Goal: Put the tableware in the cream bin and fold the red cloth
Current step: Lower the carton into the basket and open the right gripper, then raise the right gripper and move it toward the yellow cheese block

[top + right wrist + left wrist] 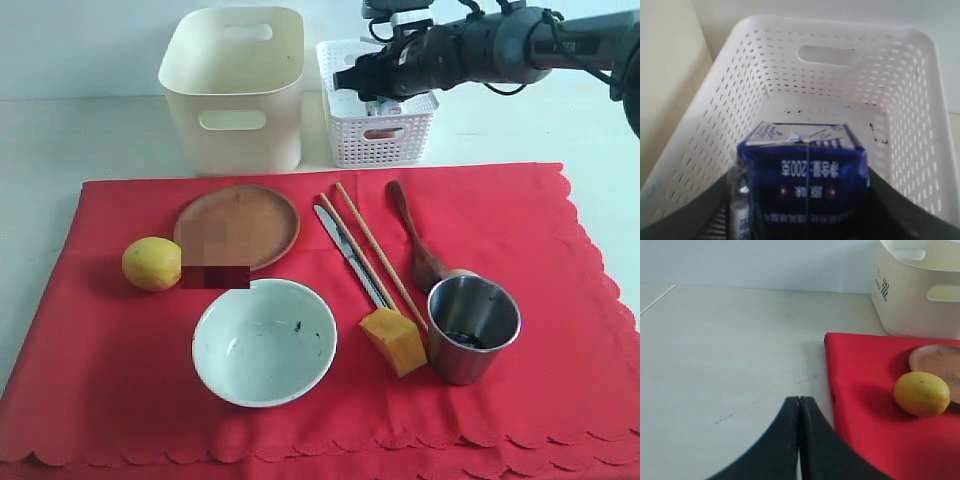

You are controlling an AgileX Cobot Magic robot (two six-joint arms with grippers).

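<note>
The red cloth (pixel 560 300) covers the table front. On it lie a brown plate (pixel 240 225), a pale bowl (pixel 265 340), a steel cup (pixel 472 328), a knife (pixel 350 255), chopsticks (pixel 375 250) and a wooden spoon (pixel 415 240). The cream bin (pixel 235 90) stands behind the cloth. My right gripper (pixel 802 200) is shut on a blue-white milk carton (pixel 802 165), held inside the white lattice basket (pixel 715 125). My left gripper (pixel 799 399) is shut and empty over bare table beside the cloth's edge (pixel 865 415); the exterior view does not show it.
A lemon (pixel 151 263) sits on the cloth left of the plate. An orange wedge of food (pixel 393 340) lies between bowl and cup. The lattice basket (pixel 385 135) stands right of the cream bin, with my right arm (pixel 500 45) reaching over it.
</note>
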